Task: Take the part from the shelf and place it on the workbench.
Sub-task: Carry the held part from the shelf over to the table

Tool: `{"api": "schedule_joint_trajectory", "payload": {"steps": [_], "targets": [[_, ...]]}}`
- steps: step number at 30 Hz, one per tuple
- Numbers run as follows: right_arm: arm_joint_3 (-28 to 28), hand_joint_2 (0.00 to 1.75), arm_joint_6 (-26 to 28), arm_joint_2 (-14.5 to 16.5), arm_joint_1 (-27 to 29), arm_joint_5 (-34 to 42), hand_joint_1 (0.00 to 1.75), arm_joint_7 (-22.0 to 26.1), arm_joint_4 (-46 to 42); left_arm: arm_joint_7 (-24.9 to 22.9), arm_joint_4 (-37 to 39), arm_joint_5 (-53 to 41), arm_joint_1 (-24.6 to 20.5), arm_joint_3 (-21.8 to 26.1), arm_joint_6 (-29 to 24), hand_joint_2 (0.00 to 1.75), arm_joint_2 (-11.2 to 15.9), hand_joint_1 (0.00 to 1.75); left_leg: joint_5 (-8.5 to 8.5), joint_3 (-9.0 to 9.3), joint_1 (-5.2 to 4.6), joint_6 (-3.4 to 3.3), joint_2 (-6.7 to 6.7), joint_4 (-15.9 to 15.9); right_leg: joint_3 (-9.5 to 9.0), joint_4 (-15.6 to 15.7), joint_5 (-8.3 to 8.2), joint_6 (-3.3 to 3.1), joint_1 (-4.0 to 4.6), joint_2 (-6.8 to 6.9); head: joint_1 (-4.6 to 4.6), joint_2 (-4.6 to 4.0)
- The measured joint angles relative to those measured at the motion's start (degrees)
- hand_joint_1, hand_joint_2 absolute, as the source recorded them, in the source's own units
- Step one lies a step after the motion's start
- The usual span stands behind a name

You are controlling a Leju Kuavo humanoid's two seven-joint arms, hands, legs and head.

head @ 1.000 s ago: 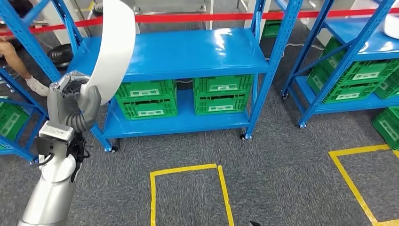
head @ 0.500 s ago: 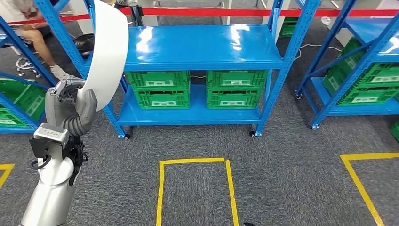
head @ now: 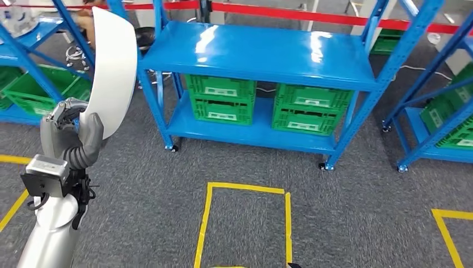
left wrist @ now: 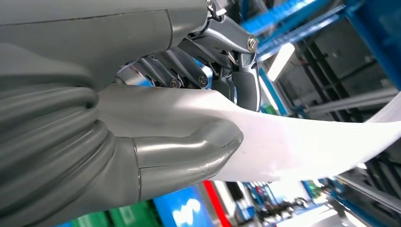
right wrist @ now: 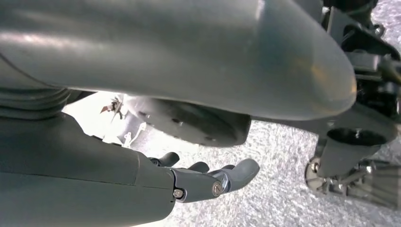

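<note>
your left hand has the white curved part clamped by its lower end, thumb on the near face and the darker fingers wrapped over the far edge, so the part stands nearly upright at the left of the head frame, its top reaching the upper left corner. it is already off the shelf and in the air, which to my eye makes this the carry toward the workbench. nothing here reads plainly as that bench, so find it before you commit to a heading. the part is tall and gripped only at the base, so it will likely lever against the thumb if you swing the arm; turn the body gently and keep the wrist quiet. watch the top edge near the blue rack post at upper left, and the blue shelf across the upper middle. your right hand hangs low over the grey carpet, fingers loosely curled and grasping nothing; leave it down. the yellow floor box at bottom centre may serve as a standing mark.
</note>
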State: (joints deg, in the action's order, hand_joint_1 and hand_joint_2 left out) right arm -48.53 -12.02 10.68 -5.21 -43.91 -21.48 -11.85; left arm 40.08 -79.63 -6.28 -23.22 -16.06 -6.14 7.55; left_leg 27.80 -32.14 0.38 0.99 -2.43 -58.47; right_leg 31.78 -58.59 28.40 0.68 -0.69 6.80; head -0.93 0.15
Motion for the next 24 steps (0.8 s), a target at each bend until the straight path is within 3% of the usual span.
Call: {"api": "schedule_joint_trajectory", "payload": {"steps": [2, 4, 5, 6, 7, 9, 10, 12, 13, 15, 17, 19, 21, 22, 23, 24], "targets": [[-0.51, 0.00, -0.11, -0.04, -0.13, 0.81, 0.00, -0.02, 0.00, 0.02, -0.46, -0.21, 0.48, 0.21, -0.34, 1.75, 0.27, 1.75, -0.36, -0.13, 0.18, -0.88, 1.29, 0.22, 1.09, -2.60, 1.89, 0.54, -0.25, -2.16, -0.09, 0.00], [-0.96, 0.00, -0.18, -0.11, -0.06, 0.97, 0.00, 0.07, 0.00, 0.04, -0.66, -0.55, 0.73, 0.26, -0.84, 1.75, 0.32, 1.75, -0.61, -0.40, 0.22, -1.36, 2.63, 0.26, 4.42, -9.66, 5.40, 0.68, -0.30, -5.24, -0.30, 0.00], [-1.10, 0.00, -0.19, -0.17, 0.03, 0.83, 0.00, 0.08, 0.00, 0.03, -0.77, -0.69, 0.98, 0.31, -1.08, 1.75, 0.32, 1.75, -0.69, -0.54, 0.14, -1.50, 3.39, 0.22, 6.25, -13.32, 6.68, 0.63, -0.23, -5.91, -0.40, 0.00], [-1.16, 0.00, -0.22, -0.24, 0.11, 0.60, 0.00, 0.02, 0.00, 0.01, -0.98, -0.79, 1.31, 0.40, -1.26, 1.75, 0.34, 1.75, -0.74, -0.65, 0.05, -1.57, 4.20, 0.16, 7.49, -15.61, 7.06, 0.52, -0.13, -6.26, -0.41, 0.00], [-1.17, 0.00, -0.28, -0.32, 0.16, 0.38, 0.00, -0.04, 0.00, 0.00, -1.30, -0.86, 1.65, 0.53, -1.42, 1.75, 0.37, 1.75, -0.78, -0.72, -0.03, -1.61, 5.00, 0.05, 7.67, -15.67, 6.28, 0.32, -0.04, -6.46, -0.40, 0.00], [-1.17, 0.00, -0.44, -0.46, 0.16, 0.10, 0.00, -0.12, 0.00, -0.02, -2.09, -0.98, 2.17, 0.77, -1.69, 1.75, 0.44, 1.75, -0.77, -0.78, -0.09, -1.56, 6.60, -0.21, 5.09, -9.81, 2.43, -0.29, 0.08, -7.54, -0.41, 0.00], [-1.17, 0.00, -0.49, -0.57, 0.13, 0.00, 0.00, -0.07, 0.00, 0.01, -2.53, -1.02, 2.33, 0.85, -1.78, 1.75, 0.48, 1.75, -0.78, -0.90, -0.14, -1.41, 7.31, -0.36, 3.33, -6.03, 0.95, -0.62, 0.04, -8.92, -0.39, 0.00], [-1.17, 0.00, -0.28, -0.74, 0.07, -0.26, 0.00, 0.25, 0.00, 0.01, -3.35, -1.21, 2.68, 0.96, -1.91, 1.75, 0.53, 1.75, -0.93, -1.39, -0.01, -0.79, 8.76, -0.56, 1.16, -1.15, -0.20, -0.90, 0.05, -11.08, -0.37, 0.00], [-1.17, 0.00, 0.18, -0.79, 0.05, -0.39, 0.00, 0.42, 0.00, 0.02, -3.71, -1.39, 2.94, 1.01, -2.02, 1.75, 0.57, 1.75, -1.11, -1.66, 0.12, -0.34, 9.45, -0.51, 1.00, -0.69, 0.08, -0.93, 0.12, -11.29, -0.37, 0.00], [-1.17, 0.00, 1.75, -0.77, -0.03, -0.76, 0.00, 0.52, -0.01, 0.01, -4.25, -1.89, 3.54, 1.13, -2.23, 1.75, 0.72, 1.75, -1.43, -2.04, 0.33, 0.46, 10.28, -0.31, 0.71, -0.15, -0.17, -1.25, 0.09, -9.97, -0.40, 0.00], [-1.17, 0.00, 2.92, -0.77, -0.18, -1.20, 0.00, 0.52, -0.02, 0.02, -4.38, -2.54, 3.74, 1.36, -2.19, 1.75, 0.85, 1.75, -0.23, -3.17, 0.13, 1.05, 7.71, -2.21, 0.30, 0.48, -0.55, -1.92, -0.18, -8.42, -0.10, 0.00], [-1.16, 0.00, 3.16, -0.78, -0.25, -1.66, 0.00, 0.62, -0.02, 0.02, -4.16, -3.25, 3.67, 1.54, -1.91, 1.75, 0.74, 1.75, 3.00, -6.13, 0.07, 1.54, 4.13, -8.35, 0.22, 0.71, -0.67, -2.34, -0.19, -6.87, 0.27, 0.00], [-1.15, 0.00, 3.16, -0.78, -0.23, -2.01, 0.00, 0.66, -0.02, -0.02, -3.81, -3.81, 3.81, 1.60, -1.59, 1.75, 0.56, 1.75, 5.21, -9.14, 0.24, 1.95, 3.09, -14.64, 0.26, 0.69, -0.61, -2.43, -0.14, -5.20, 0.33, 0.00], [-1.14, 0.00, 3.16, -0.77, -0.25, -2.11, 0.00, 0.65, -0.02, -0.05, -3.62, -4.03, 3.89, 1.64, -1.42, 1.75, 0.48, 1.75, 4.90, -9.45, 0.32, 2.07, 2.91, -15.37, 0.26, 0.67, -0.57, -2.41, -0.14, -4.39, 0.33, 0.00], [-1.14, 0.00, 3.16, -0.76, -0.31, -2.20, 0.00, 0.65, -0.02, -0.08, -3.47, -4.25, 3.93, 1.74, -1.25, 1.75, 0.40, 1.75, 3.58, -8.59, 0.37, 2.12, 2.63, -13.81, 0.23, 0.64, -0.51, -2.35, -0.15, -3.62, 0.33, 0.00], [-1.13, 0.00, 3.16, -0.75, -0.40, -2.26, 0.00, 0.65, -0.02, -0.09, -3.36, -4.50, 3.92, 1.86, -1.14, 1.75, 0.33, 1.75, 1.66, -6.71, 0.40, 2.10, 1.97, -10.34, 0.17, 0.59, -0.43, -2.23, -0.15, -2.92, 0.33, 0.00]]}}
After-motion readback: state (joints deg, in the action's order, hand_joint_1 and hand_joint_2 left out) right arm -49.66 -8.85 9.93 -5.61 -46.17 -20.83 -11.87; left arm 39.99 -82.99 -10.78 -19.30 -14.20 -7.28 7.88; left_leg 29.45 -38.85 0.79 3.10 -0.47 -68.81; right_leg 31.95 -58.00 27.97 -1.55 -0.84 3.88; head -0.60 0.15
